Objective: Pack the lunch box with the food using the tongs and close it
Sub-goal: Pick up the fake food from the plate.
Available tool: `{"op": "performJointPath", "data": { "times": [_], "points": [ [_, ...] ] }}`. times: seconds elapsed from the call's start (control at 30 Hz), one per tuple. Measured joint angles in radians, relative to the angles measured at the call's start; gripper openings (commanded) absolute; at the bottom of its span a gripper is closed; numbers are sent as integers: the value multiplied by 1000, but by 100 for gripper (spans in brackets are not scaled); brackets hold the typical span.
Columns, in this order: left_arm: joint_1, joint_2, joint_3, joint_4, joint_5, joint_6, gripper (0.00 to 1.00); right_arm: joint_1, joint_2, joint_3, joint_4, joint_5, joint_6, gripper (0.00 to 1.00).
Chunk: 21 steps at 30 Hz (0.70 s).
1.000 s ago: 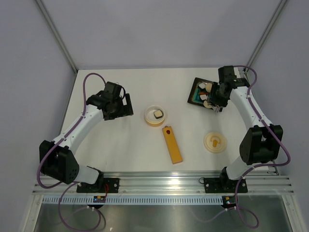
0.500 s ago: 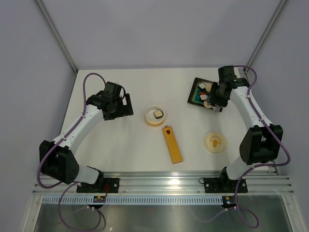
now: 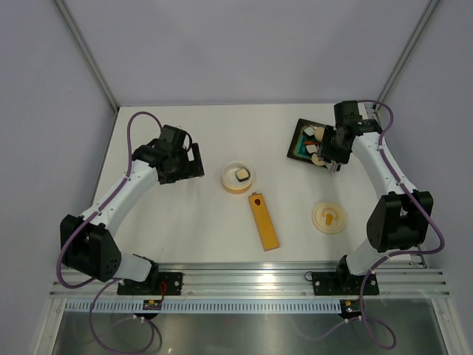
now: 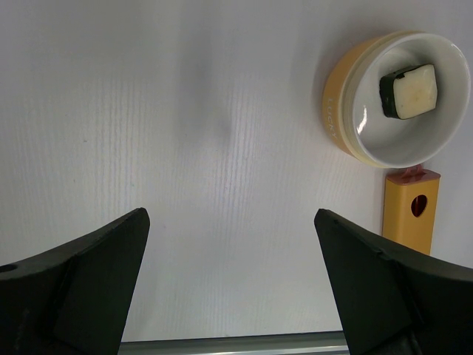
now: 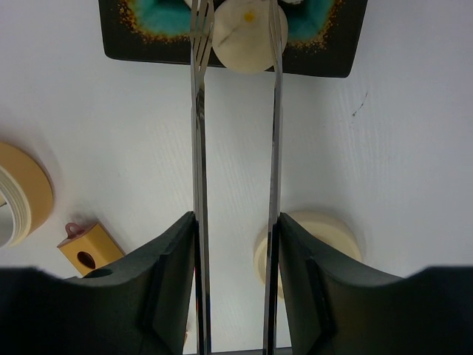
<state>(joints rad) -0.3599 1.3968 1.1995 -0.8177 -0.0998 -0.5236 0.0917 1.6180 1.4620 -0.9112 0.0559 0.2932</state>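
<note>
— What is held in the right pincer [image 5: 236,229]?
— The tongs [image 5: 197,148] are clamped in it, with their long arms pointed straight ahead. A cream oval [image 5: 244,41] is straddled by the tips at the near edge of the black tray [image 5: 332,63].
— And where is the lunch box [image 3: 226,183] found?
— It is set well off to the left, nearer the left pincer [image 4: 229,222], which is spread wide and empty. Tip contact cannot be made out, and the tray's far part is cut off.

White table [image 3: 222,133]: lunch box [image 3: 228,178] near centre; orange bar [image 3: 263,222] at its 5 o'clock; lid [image 3: 329,218] 4 o'clock; black tray [image 3: 298,148] 2 o'clock.
</note>
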Motion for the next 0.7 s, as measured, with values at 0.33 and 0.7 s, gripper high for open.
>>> {"op": "performJointPath", "data": {
  "times": [0.33,0.7],
  "points": [
    [0,0,0,0,7,0,99,0,2,-2,0,4,-2,53],
    [0,0,-8,0,7,0,99,0,120,92,8,-21,-10,56]
  ]
}}
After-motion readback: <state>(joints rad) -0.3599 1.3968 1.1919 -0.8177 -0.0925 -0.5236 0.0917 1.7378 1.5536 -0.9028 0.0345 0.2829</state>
